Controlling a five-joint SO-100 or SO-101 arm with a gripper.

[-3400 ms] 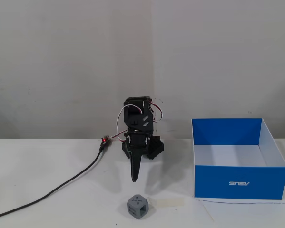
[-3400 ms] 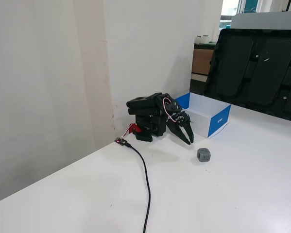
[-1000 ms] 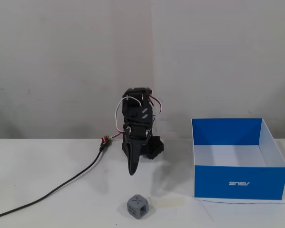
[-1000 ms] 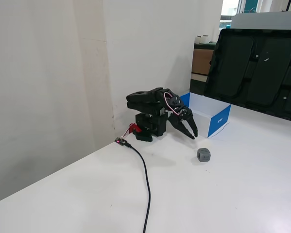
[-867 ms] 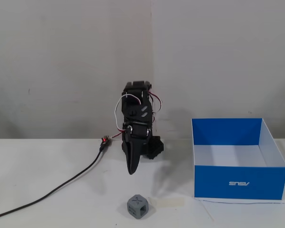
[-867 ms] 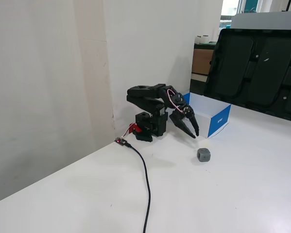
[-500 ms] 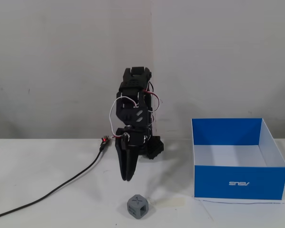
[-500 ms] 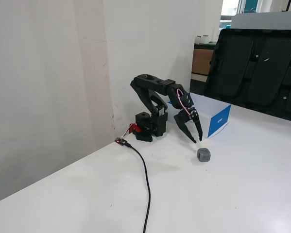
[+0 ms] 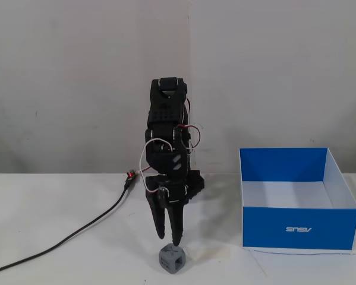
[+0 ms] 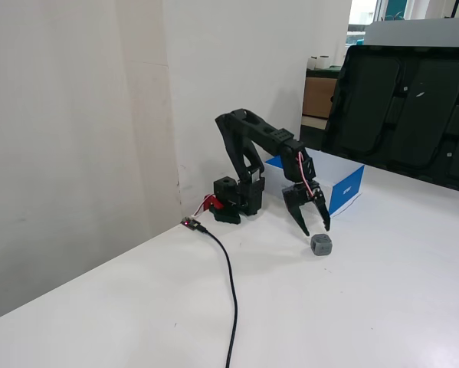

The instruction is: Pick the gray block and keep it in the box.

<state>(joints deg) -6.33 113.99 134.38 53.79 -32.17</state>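
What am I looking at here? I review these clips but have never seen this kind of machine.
A small black jointed robot arm stands on a white table. One fixed camera faces it head-on; another watches from the side. Its two-fingered claw points down, fingers apart, just above a small gray plastic cube, holding nothing. Beside the arm sits an open blue cardboard box, white inside, which looks empty. A black cable trails across the table.

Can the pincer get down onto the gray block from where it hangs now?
Probably yes. The pincer hangs open just above the gray block, fingertips pointing down at it. Nothing lies between them; the black cable and the box sit off to the sides.
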